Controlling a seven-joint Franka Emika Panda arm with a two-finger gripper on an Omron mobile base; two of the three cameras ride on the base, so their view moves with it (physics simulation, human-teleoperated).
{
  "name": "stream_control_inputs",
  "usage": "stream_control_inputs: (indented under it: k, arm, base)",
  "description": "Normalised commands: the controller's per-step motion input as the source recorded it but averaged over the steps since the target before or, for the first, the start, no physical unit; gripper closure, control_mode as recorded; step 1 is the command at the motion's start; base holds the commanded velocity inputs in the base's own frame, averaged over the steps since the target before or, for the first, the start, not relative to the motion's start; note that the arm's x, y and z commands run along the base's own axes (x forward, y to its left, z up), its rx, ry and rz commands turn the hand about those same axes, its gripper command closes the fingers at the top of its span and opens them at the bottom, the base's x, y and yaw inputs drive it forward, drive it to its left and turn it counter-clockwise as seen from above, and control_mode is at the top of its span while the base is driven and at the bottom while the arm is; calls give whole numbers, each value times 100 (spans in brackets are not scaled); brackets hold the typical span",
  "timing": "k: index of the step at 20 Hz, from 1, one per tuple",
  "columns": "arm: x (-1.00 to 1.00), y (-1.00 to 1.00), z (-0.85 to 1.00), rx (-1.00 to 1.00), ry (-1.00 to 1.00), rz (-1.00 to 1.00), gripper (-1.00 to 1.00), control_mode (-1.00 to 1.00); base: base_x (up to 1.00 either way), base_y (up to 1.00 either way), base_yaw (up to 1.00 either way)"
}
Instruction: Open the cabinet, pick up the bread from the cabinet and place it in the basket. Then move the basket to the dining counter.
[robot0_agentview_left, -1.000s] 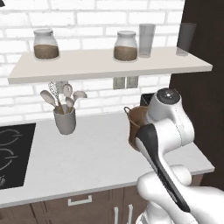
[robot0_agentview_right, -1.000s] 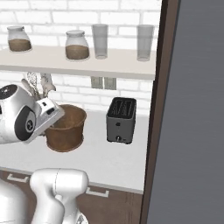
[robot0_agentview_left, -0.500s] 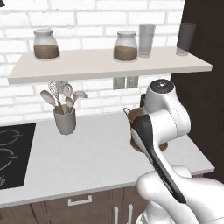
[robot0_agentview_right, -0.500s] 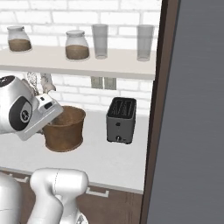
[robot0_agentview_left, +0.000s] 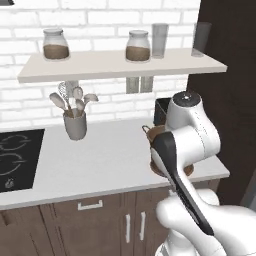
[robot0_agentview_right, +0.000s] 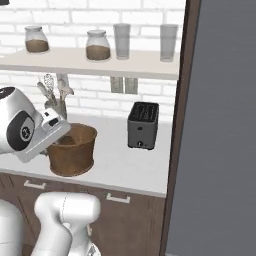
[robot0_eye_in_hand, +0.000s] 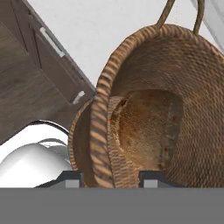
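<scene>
The bread (robot0_eye_in_hand: 146, 131) already lay inside the basket (robot0_agentview_right: 73, 149) on the grey worktop (robot0_agentview_left: 95, 155), the gripper (robot0_eye_in_hand: 107, 177) fingers straddling its near rim, grip uncertain, leaving the carry to the dining counter.

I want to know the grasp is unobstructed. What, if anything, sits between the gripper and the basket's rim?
Nothing visible does. In the hand view the gripper straddles the basket rim, one fingertip each side; the bread lies inside, below the rim.
</scene>
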Motion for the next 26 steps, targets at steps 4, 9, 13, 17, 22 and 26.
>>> stream_control_inputs:
  k: [4,9,13,17,22,26]
  arm:
    - [0,0,0,0,0,0,100,100]
    - [0,0,0,0,0,0,100,100]
    - [0,0,0,0,0,0,100,100]
    - [0,0,0,0,0,0,100,100]
    - [0,0,0,0,0,0,100,100]
    - [0,0,0,0,0,0,100,100]
  base:
    - [-90,0,22]
    - [-32,0,90]
    - [-16,0,100]
    - [-16,0,100]
    - [-13,0,100]
    - [-4,0,100]
